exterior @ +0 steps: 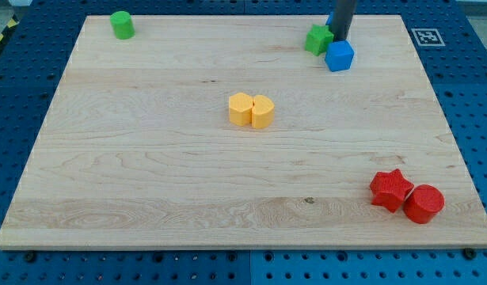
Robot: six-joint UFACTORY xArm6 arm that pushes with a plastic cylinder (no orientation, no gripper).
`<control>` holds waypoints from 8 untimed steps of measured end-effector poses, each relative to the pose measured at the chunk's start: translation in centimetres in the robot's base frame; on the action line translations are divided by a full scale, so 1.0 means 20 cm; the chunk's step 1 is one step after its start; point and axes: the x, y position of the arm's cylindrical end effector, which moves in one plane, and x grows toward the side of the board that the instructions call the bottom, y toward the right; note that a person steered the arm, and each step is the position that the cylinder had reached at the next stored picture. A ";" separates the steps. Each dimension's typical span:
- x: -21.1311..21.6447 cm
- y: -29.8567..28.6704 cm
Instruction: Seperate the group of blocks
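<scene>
My tip [339, 36] is at the view's top right, just above the blue cube [339, 56] and right beside the green block [318, 39], which lies to its left. The green block and the blue cube touch or nearly touch. Two yellow blocks [251, 110] sit pressed together near the board's middle. A red star [391, 189] and a red cylinder [424, 203] sit touching at the bottom right. A green cylinder [122, 24] stands alone at the top left.
The wooden board [148, 174] lies on a blue pegboard table. A black-and-white marker tag [428, 36] sits off the board's top right corner. A bit of blue shows behind the rod at the top edge.
</scene>
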 end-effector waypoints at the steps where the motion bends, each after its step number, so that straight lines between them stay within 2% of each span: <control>1: 0.00 -0.08; 5: 0.11 -0.34; 8: 0.11 -0.73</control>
